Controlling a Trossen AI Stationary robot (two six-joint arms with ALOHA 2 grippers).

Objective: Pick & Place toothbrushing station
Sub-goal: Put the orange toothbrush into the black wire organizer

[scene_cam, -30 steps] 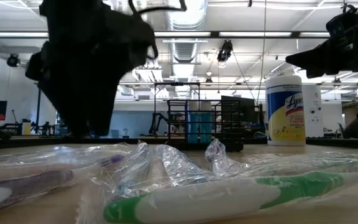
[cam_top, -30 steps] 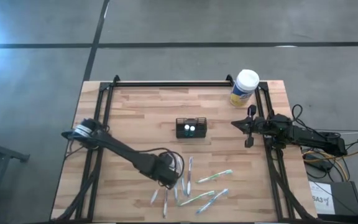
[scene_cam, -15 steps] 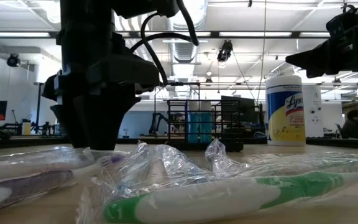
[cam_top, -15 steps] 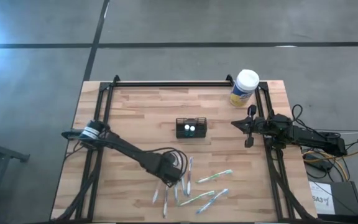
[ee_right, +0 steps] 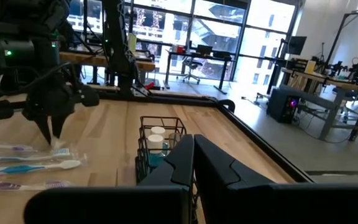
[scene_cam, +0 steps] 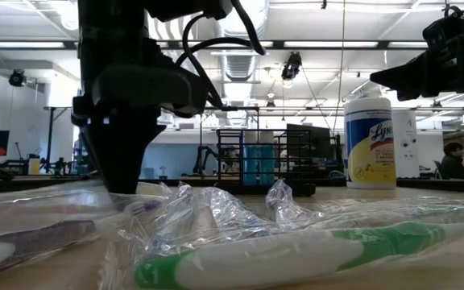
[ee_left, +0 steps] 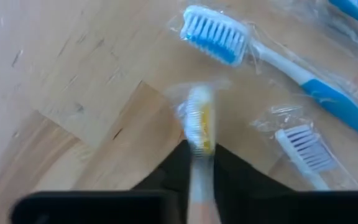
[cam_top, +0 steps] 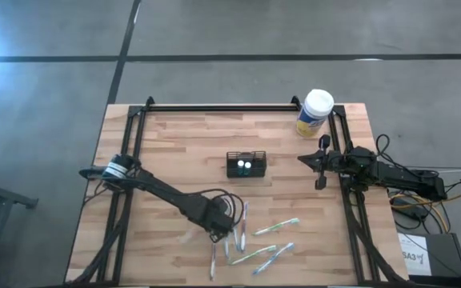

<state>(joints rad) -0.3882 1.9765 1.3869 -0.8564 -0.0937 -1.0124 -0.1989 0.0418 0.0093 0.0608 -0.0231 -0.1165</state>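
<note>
The black slotted holder (cam_top: pixel 246 164) stands on its base at the table's middle, with two white-topped items inside; it also shows in the low view (scene_cam: pixel 264 165) and the right wrist view (ee_right: pixel 159 146). Several plastic-wrapped toothbrushes (cam_top: pixel 258 240) lie flat near the table's near edge. My left gripper (cam_top: pixel 214 230) is at the left end of this group, pointing down, shut on a wrapped toothbrush with yellow bristles (ee_left: pixel 199 121). My right gripper (cam_top: pixel 320 164) is shut and empty, above the table's right side. My left gripper pinches the wrapped toothbrush between its two fingers on the neck just behind the head (ee_left: pixel 198 163). The fingers come from above and lie across the brush. The yellow-bristled head sticks out past the fingertips. I cannot tell whether it is clear of the wood.
A white-capped canister with a yellow label (cam_top: pixel 314 112) stands at the far right corner. A blue toothbrush (ee_left: pixel 272 53) and another white-bristled one (ee_left: pixel 303 149) lie close to my left gripper. Black frame rails (cam_top: pixel 134 136) run along the table's sides and far edge.
My left gripper has come down at the left end of the toothbrush group. The toothbrush that lay nearest the table's near-left has left its spot and is now between its fingers.
</note>
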